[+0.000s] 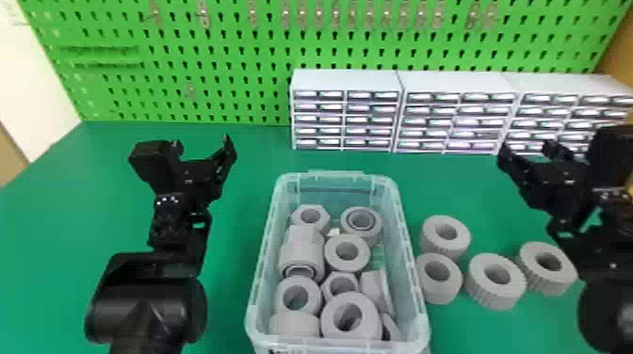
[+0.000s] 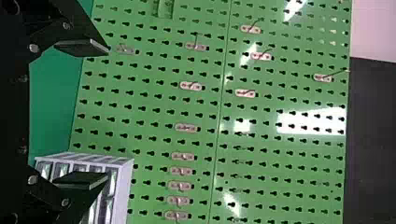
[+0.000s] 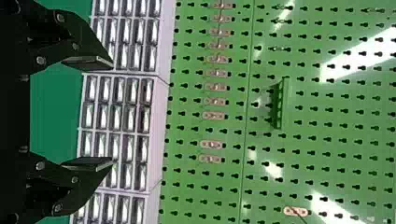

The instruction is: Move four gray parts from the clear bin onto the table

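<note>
Gaping wide, left claw (image 1: 201, 142) and right claw (image 1: 526, 148) seemingly hover above the table (image 1: 235, 235).

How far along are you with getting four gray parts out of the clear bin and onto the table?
The count looks met: four gray parts sit on the green table, beside the clear bin. Nothing is in hand; the left gripper and right gripper are open and empty. More parts remain inside the bin, but probably none still need moving.
</note>
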You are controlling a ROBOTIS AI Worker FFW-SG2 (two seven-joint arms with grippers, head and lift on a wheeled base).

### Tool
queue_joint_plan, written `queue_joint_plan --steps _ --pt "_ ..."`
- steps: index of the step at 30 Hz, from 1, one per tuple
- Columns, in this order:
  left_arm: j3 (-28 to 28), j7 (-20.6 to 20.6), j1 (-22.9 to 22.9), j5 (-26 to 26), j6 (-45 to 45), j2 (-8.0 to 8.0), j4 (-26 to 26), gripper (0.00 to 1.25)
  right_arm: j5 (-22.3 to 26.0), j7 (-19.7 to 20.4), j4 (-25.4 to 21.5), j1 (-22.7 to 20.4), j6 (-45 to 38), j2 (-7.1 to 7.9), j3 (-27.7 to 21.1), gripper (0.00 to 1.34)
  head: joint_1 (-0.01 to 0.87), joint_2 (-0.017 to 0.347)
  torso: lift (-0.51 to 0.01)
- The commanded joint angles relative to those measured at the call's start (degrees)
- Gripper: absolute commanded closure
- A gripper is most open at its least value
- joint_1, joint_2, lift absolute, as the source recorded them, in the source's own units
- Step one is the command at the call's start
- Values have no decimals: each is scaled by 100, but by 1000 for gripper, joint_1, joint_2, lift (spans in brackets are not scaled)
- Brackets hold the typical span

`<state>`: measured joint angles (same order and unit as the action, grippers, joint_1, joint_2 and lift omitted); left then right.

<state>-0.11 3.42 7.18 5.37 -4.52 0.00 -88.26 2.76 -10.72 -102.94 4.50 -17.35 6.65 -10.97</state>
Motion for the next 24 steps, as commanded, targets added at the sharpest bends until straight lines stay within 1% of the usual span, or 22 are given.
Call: queue_joint_plan --steps 1,8,24 --pt "11 1 -33 7 13 -15 10 317 6 0 10 -28 -14 21 51 529 693 72 -52" --pt "11 1 -41 34 13 -15 19 317 6 0 28 -2 -14 65 183 529 693 72 -52" --pt "-16 -8 -33 78 13 -15 46 317 6 0 28 -2 -14 65 235 529 693 72 -52"
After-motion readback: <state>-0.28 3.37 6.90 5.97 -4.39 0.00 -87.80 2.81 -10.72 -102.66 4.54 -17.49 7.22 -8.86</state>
